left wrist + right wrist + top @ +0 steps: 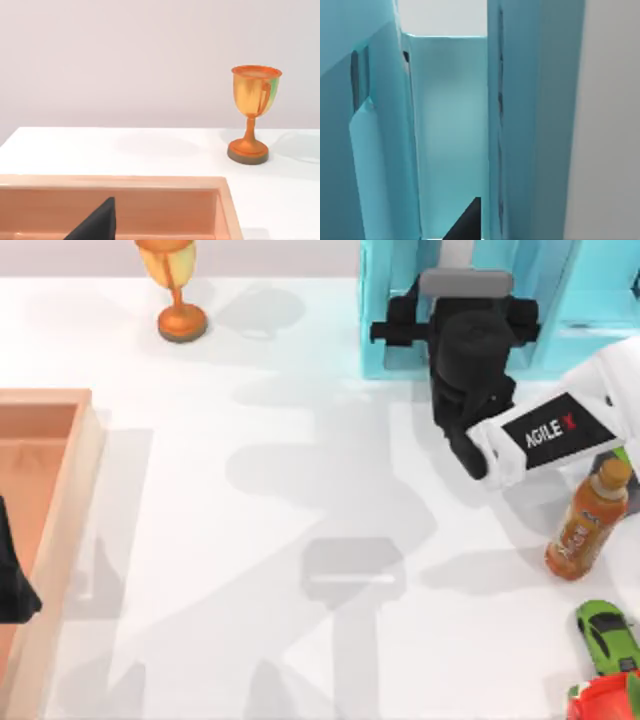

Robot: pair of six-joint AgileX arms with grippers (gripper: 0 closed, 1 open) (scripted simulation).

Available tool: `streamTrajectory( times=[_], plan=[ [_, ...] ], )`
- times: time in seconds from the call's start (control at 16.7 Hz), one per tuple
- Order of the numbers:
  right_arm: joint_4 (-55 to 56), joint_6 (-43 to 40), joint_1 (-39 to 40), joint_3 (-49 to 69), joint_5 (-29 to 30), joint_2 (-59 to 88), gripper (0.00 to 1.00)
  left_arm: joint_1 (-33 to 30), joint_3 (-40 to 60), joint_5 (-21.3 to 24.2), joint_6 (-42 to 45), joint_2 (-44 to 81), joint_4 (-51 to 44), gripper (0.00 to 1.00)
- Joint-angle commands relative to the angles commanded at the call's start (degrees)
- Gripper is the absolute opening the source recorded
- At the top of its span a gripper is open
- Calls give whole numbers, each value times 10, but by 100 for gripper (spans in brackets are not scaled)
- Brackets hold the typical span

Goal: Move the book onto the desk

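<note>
**One book upright at the cyan shelf**

The book (535,110) stands on edge inside the cyan shelf unit (385,320) at the far right of the desk (250,540). The right gripper (465,310) reaches into the shelf beside it; its grip cannot be told. The left gripper (12,585) hangs over the wooden tray (70,490), state likewise unclear.

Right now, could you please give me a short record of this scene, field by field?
right gripper: reaching into the cyan shelf unit at the table's back right
left gripper: parked over the tan wooden tray at the left edge
light-blue hardcover book: cannot tell it apart from the shelf walls
white desk: bears an orange trophy cup, an orange bottle and a green toy car
</note>
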Motion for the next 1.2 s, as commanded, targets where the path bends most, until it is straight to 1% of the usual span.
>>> streamTrajectory(
  times=[0.24,1.02,1.08,1.2],
  plan=[
    [-1,0,-1,1,0,1,100,0,0,0,0,0,0,100],
    [-1,0,-1,1,0,1,2,0,0,0,0,0,0,100],
    [-1,0,-1,1,0,1,0,0,0,0,0,0,0,100],
    [-1,0,-1,1,0,1,0,0,0,0,0,0,0,100]
  ],
)
